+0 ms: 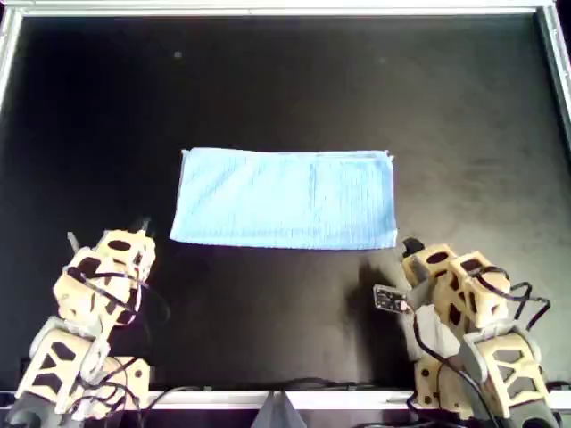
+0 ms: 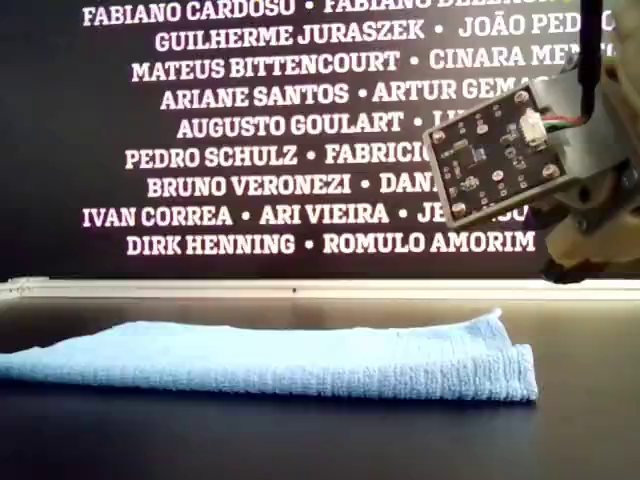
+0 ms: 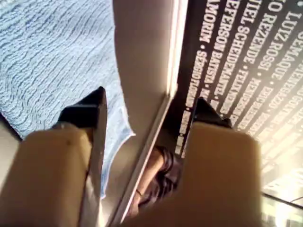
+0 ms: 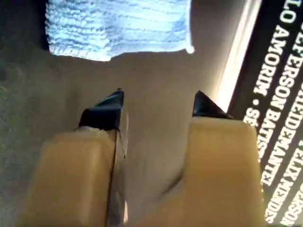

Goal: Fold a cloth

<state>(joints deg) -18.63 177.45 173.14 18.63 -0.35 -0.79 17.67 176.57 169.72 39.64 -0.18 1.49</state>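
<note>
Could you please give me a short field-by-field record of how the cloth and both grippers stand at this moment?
cloth: light blue, lying flat as a wide rectangle on the black table; looks folded once, layered edge seen in the exterior view
my first gripper: open, empty, cloth beside one finger, not between the jaws
my second gripper: open, empty, short of the cloth's edge
contact: neither gripper touches the cloth
backdrop: black panel with white names behind the table
</note>
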